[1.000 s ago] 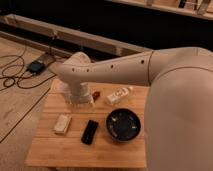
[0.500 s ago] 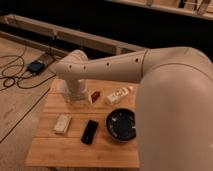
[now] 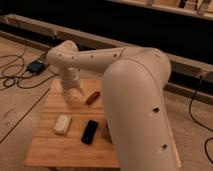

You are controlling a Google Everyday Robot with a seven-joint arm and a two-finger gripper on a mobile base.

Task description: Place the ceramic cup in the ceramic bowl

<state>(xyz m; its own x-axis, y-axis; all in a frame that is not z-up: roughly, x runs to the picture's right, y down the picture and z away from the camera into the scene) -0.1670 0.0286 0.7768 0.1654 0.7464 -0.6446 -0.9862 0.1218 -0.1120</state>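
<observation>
From the one camera, the biggest risk is the carry. The bowl (image 3: pixel 106 132) is almost wholly hidden behind the thick arm, with only a dark sliver showing toward the right side of the tabletop (image 3: pixel 52 150), so the drop spot would be hard to judge. A cup released off-centre could strike the rim and chip or tip out. A second risk is at the pick. The cup (image 3: pixel 75 99) is smooth and tapered, and a pinch set too high or off-axis could squirt it out or knock it toward the far left corner. A low sideways sweep could also catch the small reddish item (image 3: pixel 92 97) just beside it. The white block (image 3: pixel 62 124) and flat black gadget (image 3: pixel 90 131) lie nearer the front edge. The claw (image 3: pixel 74 94) is above the cup near the far left corner, its jaws part open. I cannot tell whether they touch the cup.
</observation>
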